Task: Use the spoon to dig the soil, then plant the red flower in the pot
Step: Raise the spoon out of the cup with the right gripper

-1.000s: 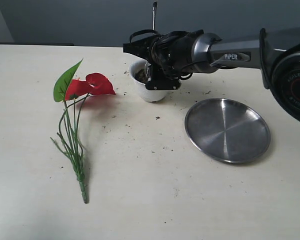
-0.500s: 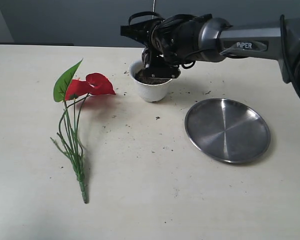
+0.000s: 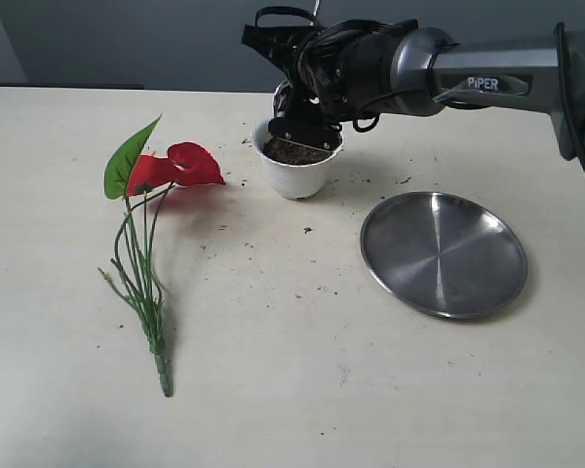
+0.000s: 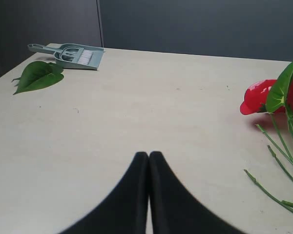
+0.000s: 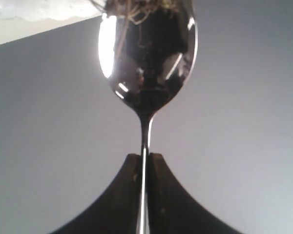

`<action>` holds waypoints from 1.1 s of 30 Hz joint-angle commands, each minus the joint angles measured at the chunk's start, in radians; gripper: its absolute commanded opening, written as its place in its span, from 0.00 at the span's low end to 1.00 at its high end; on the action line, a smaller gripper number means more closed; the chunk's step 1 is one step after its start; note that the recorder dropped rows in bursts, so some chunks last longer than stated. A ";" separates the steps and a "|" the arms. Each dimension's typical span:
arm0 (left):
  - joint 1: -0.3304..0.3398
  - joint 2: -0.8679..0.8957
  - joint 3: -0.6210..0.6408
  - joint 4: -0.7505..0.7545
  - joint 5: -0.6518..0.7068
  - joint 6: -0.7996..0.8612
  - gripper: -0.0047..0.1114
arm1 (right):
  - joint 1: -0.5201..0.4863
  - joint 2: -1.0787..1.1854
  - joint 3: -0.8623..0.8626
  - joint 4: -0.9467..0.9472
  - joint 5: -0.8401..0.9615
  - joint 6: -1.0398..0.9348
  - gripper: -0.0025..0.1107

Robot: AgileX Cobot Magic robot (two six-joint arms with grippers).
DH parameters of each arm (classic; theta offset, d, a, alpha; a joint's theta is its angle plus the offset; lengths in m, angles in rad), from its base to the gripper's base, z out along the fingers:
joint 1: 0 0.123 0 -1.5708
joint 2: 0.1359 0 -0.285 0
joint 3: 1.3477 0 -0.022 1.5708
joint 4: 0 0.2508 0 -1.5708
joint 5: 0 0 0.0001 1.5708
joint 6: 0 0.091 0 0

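A pale tabletop (image 3: 273, 390) sits in front of a dark grey wall (image 3: 127, 39). The left end effector (image 4: 149, 156) hangs low over the tabletop with its two black fingers pressed together, holding nothing. Its camera also shows a grey-green dustpan (image 4: 71, 53) and a loose green leaf (image 4: 36, 77) lying far off near the table's edge.

On the left, the red flower (image 3: 180, 166) lies flat on the tabletop, its long green stems pointing toward the front. In the middle, near the back, stands the white pot (image 3: 294, 174) with dark soil (image 3: 297, 151) inside. Little crumbs of dirt lie around it. The right end effector (image 5: 144, 158) hangs just above the pot, pinching the thin handle of the spoon (image 5: 146, 63). Brown stringy bits show at the spoon's tip. On the right, a round steel plate (image 3: 444, 253) lies flat, apart from the pot.
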 commanded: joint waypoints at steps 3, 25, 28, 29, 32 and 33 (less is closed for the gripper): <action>-0.007 -0.004 0.005 -0.009 -0.007 0.000 0.04 | -0.003 -0.011 0.002 0.015 0.064 0.145 0.02; -0.007 -0.004 0.005 -0.009 -0.007 0.000 0.04 | -0.003 -0.009 0.002 0.156 0.155 0.467 0.02; -0.007 -0.004 0.005 -0.009 -0.007 0.000 0.04 | -0.003 -0.009 0.002 0.156 0.198 0.505 0.02; -0.007 -0.004 0.005 -0.009 -0.007 0.000 0.04 | -0.003 -0.009 0.002 0.156 0.210 0.523 0.02; -0.007 -0.004 0.005 -0.009 -0.007 0.000 0.04 | -0.003 -0.009 0.002 0.160 0.240 0.582 0.02; -0.007 -0.004 0.005 -0.009 -0.007 0.000 0.04 | -0.003 -0.009 0.002 0.169 0.247 0.597 0.02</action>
